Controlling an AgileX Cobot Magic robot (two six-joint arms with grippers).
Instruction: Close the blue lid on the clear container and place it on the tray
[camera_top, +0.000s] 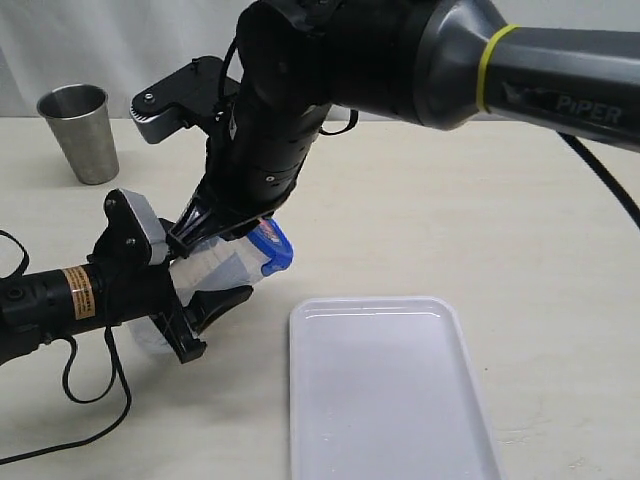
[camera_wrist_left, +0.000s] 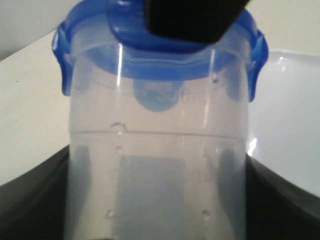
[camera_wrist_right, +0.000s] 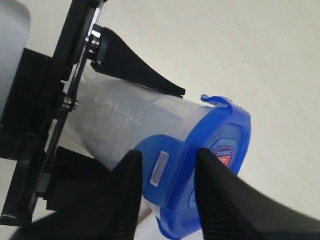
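The clear container (camera_top: 222, 268) lies tilted off the table, my left gripper (camera_top: 205, 285) shut round its body, dark fingers (camera_wrist_left: 30, 200) on both sides. The blue lid (camera_top: 276, 250) sits on its mouth, facing the tray (camera_top: 390, 400); its red-and-blue sticker (camera_wrist_right: 225, 152) shows in the right wrist view. My right gripper (camera_top: 240, 235) comes down from above. Its two fingers (camera_wrist_right: 127, 190) pinch the lid's edge, one against a side flap (camera_wrist_right: 162, 167), the other on the top face. Another flap (camera_wrist_right: 217, 102) stands up, unlatched.
A grey steel cup (camera_top: 82, 130) stands at the back left. The white tray lies on the table just right of the held container. The left arm's cable (camera_top: 95, 385) loops on the table at the front left.
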